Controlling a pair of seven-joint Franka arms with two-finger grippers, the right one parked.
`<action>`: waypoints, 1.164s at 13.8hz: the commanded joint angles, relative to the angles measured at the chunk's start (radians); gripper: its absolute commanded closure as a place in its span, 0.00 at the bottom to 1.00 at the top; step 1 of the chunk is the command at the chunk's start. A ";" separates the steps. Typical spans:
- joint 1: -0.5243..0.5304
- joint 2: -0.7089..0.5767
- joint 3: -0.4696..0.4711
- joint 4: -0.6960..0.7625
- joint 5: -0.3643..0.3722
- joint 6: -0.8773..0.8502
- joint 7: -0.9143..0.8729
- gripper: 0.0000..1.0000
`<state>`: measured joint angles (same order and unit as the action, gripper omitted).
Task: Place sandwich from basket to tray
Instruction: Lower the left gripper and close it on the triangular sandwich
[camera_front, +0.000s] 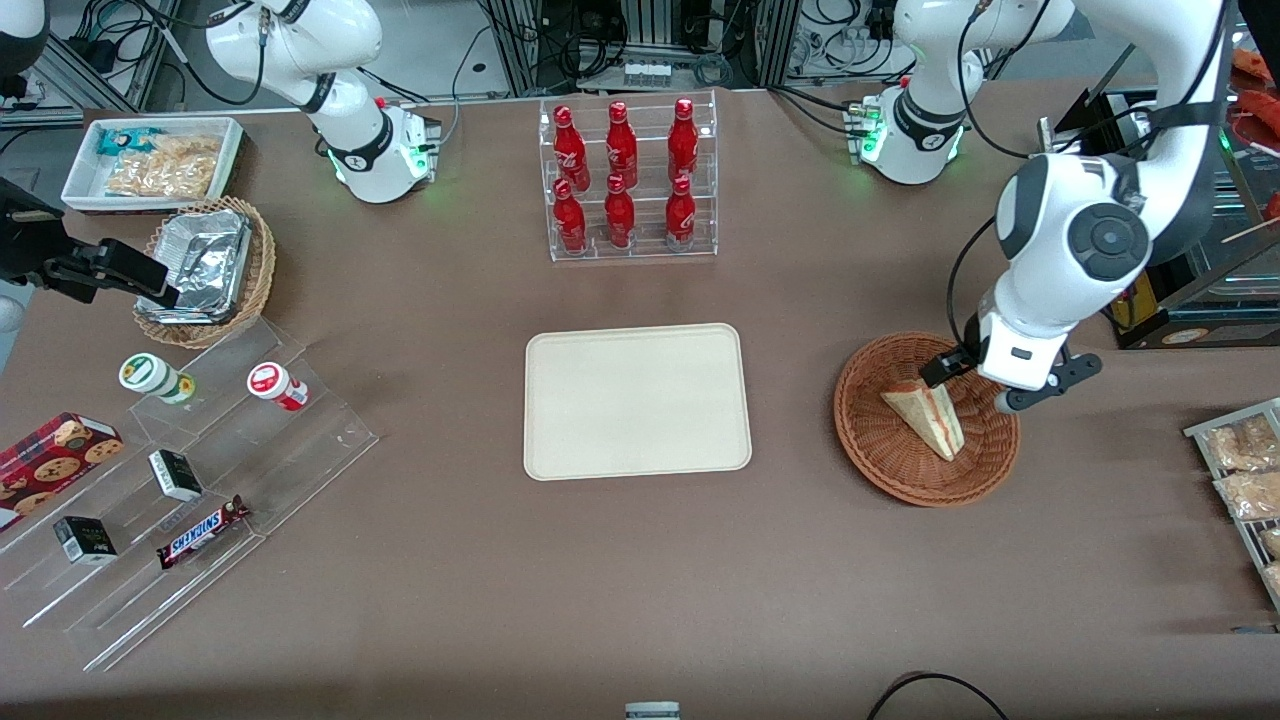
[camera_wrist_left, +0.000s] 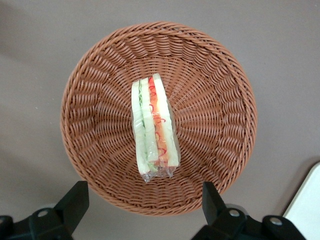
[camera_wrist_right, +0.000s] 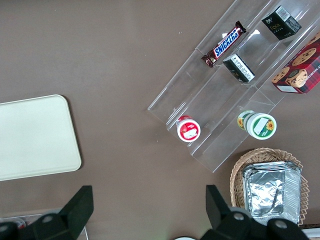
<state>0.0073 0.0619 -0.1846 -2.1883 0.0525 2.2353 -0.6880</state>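
Hand (camera_front: 977, 382) above sandwich (camera_front: 931, 414) in basket (camera_front: 880, 455)

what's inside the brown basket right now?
Only the sandwich, wrapped in clear film, lying in the basket. The weave directly under it is covered. The open claw hangs above the basket, touching nothing.

tray (camera_wrist_left: 311, 210) mostly cut off, tool (camera_wrist_left: 142, 202) above basket (camera_wrist_left: 210, 75), fingers partly cropped

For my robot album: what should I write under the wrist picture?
The open hand hovers above the sandwich lying in the basket.
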 joint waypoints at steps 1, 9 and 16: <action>-0.003 -0.019 -0.001 -0.047 0.013 0.067 -0.093 0.00; -0.001 0.098 0.001 -0.064 0.010 0.204 -0.093 0.00; 0.003 0.177 0.001 -0.067 0.010 0.253 -0.087 0.31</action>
<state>0.0074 0.2281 -0.1831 -2.2499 0.0525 2.4569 -0.7594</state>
